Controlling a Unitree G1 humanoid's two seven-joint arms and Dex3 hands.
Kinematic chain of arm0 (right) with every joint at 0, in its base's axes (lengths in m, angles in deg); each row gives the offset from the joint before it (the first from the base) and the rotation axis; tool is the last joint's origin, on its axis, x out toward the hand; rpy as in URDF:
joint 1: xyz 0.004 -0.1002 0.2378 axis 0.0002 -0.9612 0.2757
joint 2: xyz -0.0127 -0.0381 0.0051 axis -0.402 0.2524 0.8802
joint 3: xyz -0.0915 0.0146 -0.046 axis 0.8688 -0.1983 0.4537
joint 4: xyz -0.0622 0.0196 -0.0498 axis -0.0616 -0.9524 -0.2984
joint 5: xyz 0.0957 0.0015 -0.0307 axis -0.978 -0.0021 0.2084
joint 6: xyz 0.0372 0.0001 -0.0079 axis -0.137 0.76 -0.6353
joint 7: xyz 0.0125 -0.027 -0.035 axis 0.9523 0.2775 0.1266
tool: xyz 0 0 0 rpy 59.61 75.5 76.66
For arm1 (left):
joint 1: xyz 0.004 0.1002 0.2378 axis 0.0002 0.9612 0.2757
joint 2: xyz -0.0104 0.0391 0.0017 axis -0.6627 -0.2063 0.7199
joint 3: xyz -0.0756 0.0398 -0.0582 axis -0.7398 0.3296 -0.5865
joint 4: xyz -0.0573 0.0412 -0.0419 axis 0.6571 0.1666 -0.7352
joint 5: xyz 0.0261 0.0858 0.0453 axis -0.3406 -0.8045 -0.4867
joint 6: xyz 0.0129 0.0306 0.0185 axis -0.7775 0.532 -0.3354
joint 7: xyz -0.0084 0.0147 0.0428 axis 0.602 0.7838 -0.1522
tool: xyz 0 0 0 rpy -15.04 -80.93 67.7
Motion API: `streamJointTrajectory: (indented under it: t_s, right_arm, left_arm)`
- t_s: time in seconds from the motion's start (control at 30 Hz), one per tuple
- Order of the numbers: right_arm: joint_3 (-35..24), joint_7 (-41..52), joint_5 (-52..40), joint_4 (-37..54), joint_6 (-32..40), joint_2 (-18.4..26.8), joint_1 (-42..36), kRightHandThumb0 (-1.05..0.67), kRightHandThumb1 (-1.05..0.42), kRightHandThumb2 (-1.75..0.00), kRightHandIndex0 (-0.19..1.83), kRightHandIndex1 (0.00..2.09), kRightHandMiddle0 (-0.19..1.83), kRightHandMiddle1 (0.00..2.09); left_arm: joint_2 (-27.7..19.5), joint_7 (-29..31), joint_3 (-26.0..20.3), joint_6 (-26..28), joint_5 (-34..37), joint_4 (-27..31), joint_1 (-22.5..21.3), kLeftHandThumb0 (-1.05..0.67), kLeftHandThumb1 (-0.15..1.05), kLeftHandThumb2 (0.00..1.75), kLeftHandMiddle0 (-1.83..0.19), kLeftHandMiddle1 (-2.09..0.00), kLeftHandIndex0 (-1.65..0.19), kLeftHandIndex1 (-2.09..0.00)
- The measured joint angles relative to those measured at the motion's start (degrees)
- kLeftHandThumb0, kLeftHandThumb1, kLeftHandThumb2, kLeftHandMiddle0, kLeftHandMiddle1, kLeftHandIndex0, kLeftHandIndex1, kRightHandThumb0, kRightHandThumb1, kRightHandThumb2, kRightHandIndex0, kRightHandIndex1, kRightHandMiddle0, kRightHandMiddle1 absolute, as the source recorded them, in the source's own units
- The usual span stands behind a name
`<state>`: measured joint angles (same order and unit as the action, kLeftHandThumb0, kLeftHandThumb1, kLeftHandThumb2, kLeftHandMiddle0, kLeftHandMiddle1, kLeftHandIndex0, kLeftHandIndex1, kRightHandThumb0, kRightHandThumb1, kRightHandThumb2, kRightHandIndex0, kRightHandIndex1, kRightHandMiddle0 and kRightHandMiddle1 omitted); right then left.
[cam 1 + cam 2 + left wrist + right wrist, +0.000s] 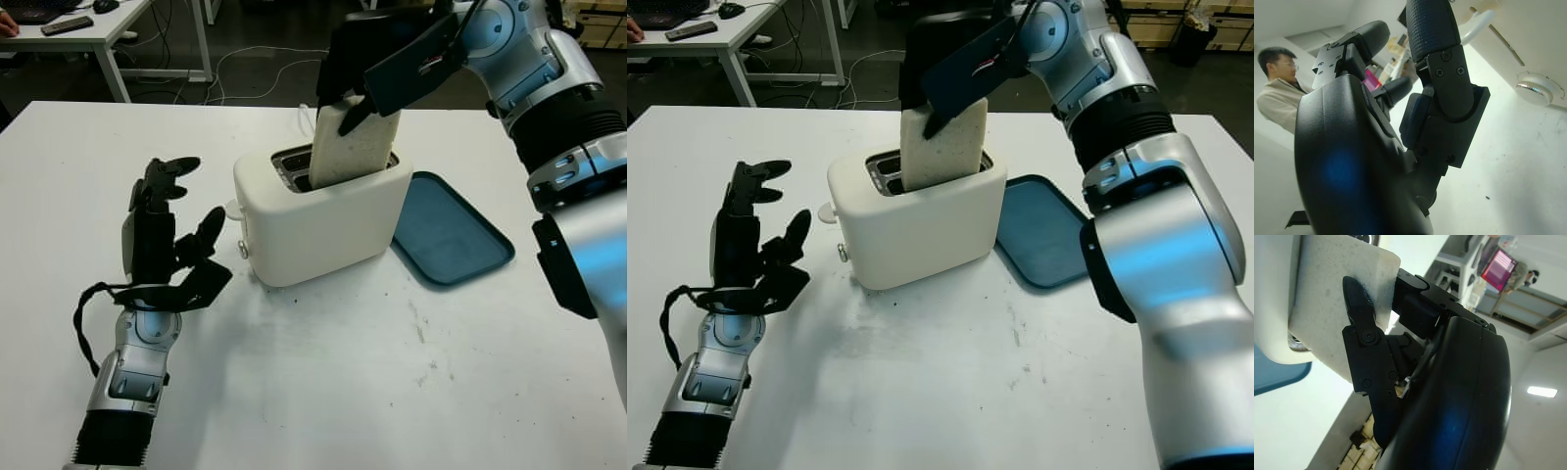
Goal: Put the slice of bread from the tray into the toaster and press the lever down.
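Left eye view: right hand (377, 73) grips bread slice (353, 147) from above, lower end inside toaster (318, 215) slot. Left hand (162, 240) open, above desk (343, 392) beside toaster.

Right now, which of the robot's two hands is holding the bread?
The right hand, raised above the white toaster, grips the bread slice, whose lower end is in a toaster slot. The left hand is open, above the table beside the toaster, holding nothing.

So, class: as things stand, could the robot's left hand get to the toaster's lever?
Probably yes. The left hand is open beside the toaster, with only bare table between it and the toaster's near end, where a small knob sits. The right hand, holding the bread above the slot, is not in the way.
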<state>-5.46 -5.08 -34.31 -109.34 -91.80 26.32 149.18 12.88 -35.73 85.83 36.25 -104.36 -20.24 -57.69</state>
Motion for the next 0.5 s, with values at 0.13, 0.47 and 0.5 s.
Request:
streamJointTrajectory:
  t_s: [0.13,0.47,0.5]
  right_arm:
    - [0.1,0.6,0.0,-0.6,-0.1,-0.3,-0.9,-0.47,-0.87,0.0,0.93,0.89,1.11,0.03]
    - [0.5,0.5,0.0,-0.5,-0.8,-0.4,-3.0,-0.64,-0.72,0.0,0.64,0.52,0.82,0.0]
    - [0.3,0.4,0.0,-0.5,-0.8,-0.4,-3.1,-0.64,-0.72,0.0,0.62,0.51,0.81,0.0]
  left_arm:
    - [0.0,-0.1,0.0,0.0,0.0,0.0,0.0,-0.95,0.92,0.73,0.0,-1.46,0.0,-1.06]
    - [0.0,-0.4,0.0,0.0,0.0,-0.1,0.0,-0.94,0.92,0.72,0.0,-1.46,0.0,-1.06]
    - [0.0,-0.4,0.0,0.0,0.1,-0.1,0.0,-0.94,0.92,0.71,0.0,-1.45,0.0,-1.06]
